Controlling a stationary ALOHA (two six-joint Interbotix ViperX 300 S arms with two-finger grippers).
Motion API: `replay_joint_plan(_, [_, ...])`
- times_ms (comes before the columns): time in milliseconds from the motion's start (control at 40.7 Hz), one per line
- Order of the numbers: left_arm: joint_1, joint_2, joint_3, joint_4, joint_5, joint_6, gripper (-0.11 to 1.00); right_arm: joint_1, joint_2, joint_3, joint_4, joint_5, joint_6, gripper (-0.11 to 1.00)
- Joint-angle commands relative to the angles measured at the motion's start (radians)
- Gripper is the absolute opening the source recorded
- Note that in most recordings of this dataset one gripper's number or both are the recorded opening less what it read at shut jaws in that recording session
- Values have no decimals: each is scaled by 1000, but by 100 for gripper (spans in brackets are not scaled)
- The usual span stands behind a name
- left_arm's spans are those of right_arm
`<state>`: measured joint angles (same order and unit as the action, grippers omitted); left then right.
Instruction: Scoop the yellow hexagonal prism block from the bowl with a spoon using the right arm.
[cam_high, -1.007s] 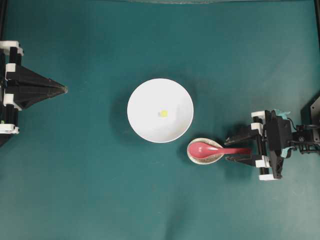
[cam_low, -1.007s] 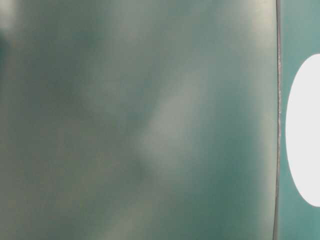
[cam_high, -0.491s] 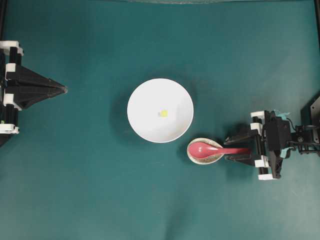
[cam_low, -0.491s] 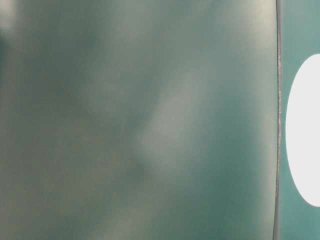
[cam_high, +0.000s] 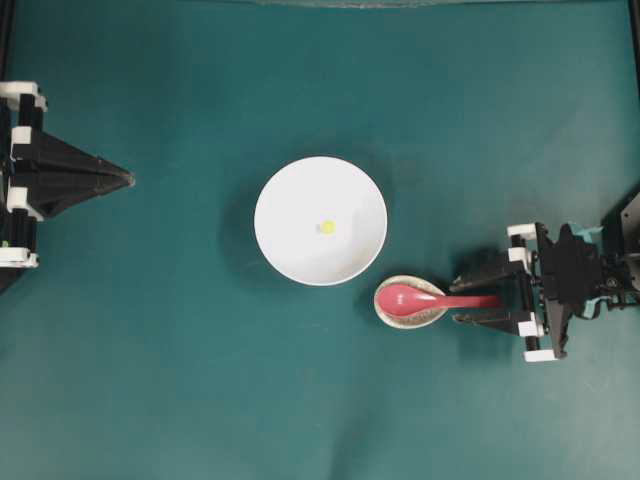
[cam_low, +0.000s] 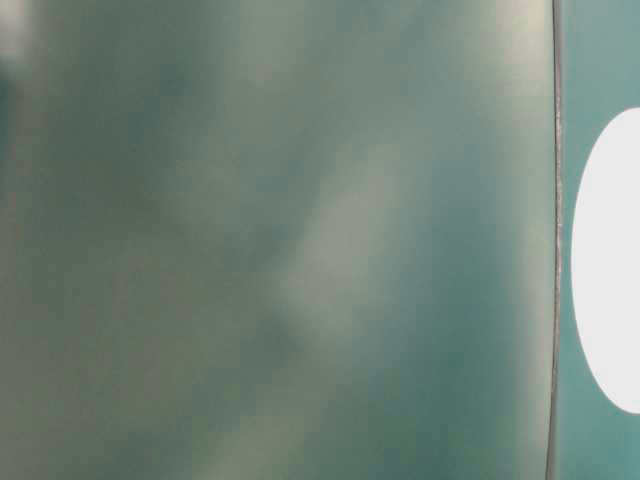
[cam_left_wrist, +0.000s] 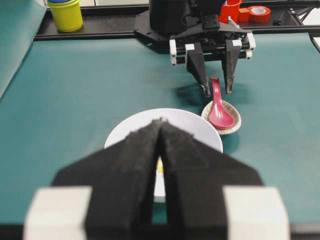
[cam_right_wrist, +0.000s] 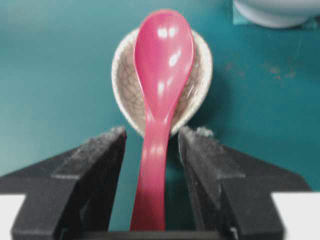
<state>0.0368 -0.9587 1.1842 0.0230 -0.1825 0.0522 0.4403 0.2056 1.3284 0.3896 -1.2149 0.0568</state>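
While unclenched beside spoon (cam_right_wrist: 159, 100) handle, right jaws; speckled dish (cam_right_wrist: 195, 95) underneath, left jaws clenched.

The spoon (cam_right_wrist: 162, 80) is super glossy, smooth pink-red with bright highlights. The little dish (cam_right_wrist: 197, 87) under it has a crackled glaze. The right pincer (cam_right_wrist: 150, 150) fingers look rough and grainy black. The counter (cam_high: 200, 380) is a matt teal mat, and the bowl (cam_high: 290, 250) is smooth plain white.
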Motion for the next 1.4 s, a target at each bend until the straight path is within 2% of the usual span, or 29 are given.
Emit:
replay_joint_plan(0, [3, 6, -20, 3, -5, -2, -1, 3, 38, -5, 11, -81, 20, 52])
replay_joint_plan(123, [3, 6, -20, 2, -5, -3, -1, 9, 77, -14, 17, -124, 26, 52])
replay_joint_plan(516, [2, 6, -21, 3, -5, -5, -1, 25, 89, -20, 72, -106, 26, 52])
replay_joint_plan(885, [2, 6, -20, 3, -5, -3, -1, 46, 89, -18, 100, -98, 26, 50])
replay_joint_plan(1081, [3, 6, -20, 3, -5, -3, -1, 48, 89, -21, 103, -98, 26, 43])
replay_joint_plan(1376, [2, 6, -20, 3, -2, -2, -1, 51, 80, -23, 103, -98, 26, 43])
